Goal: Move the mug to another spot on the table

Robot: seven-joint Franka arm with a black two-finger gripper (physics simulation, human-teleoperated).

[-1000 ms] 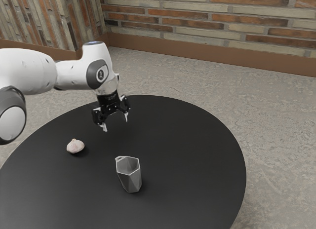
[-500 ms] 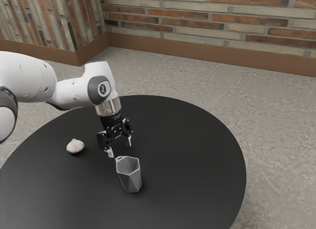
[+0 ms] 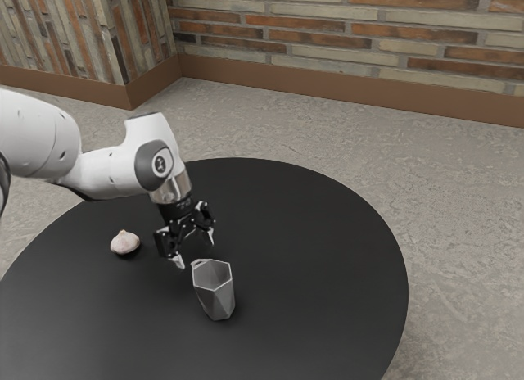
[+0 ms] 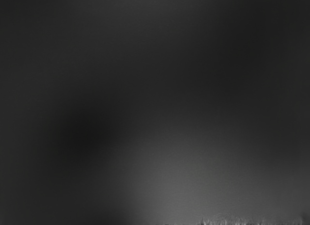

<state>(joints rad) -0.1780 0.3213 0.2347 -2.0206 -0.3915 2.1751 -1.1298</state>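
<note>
Wide open at the claw, with nothing between the fingers; hanging low and tilted, just above and to the exterior view's left of the mug, near its rim and small handle but apart from both, as far as can be told. Upright on the black counter for the mug, not yet gripped or lifted, so no part of the move done. Judging from this: next, a short drop to straddle one wall of the mug, then a squeeze. Plenty to go wrong in that. Landing a fingertip on the rim or handle instead of beside it, through coming down off-centre, likely to tip the mug or shove it across the smooth top. Closing on the slanted facets with the claw tilted as now, liable to squirt the mug sideways out of the grip or twist it. Gripping too shallow, near the lip alone, apt to let it swing or slip on lifting. Driving too low, a chance of jamming the fingertips against the counter. Farther out on the exterior view's left of the mug, beyond the claw, a garlic bulb: well apart from the mug, yet near enough to the arm to be knocked by a wide sweep that way. Probably safer to carry toward the bare stretch on the mug's other side.
</note>
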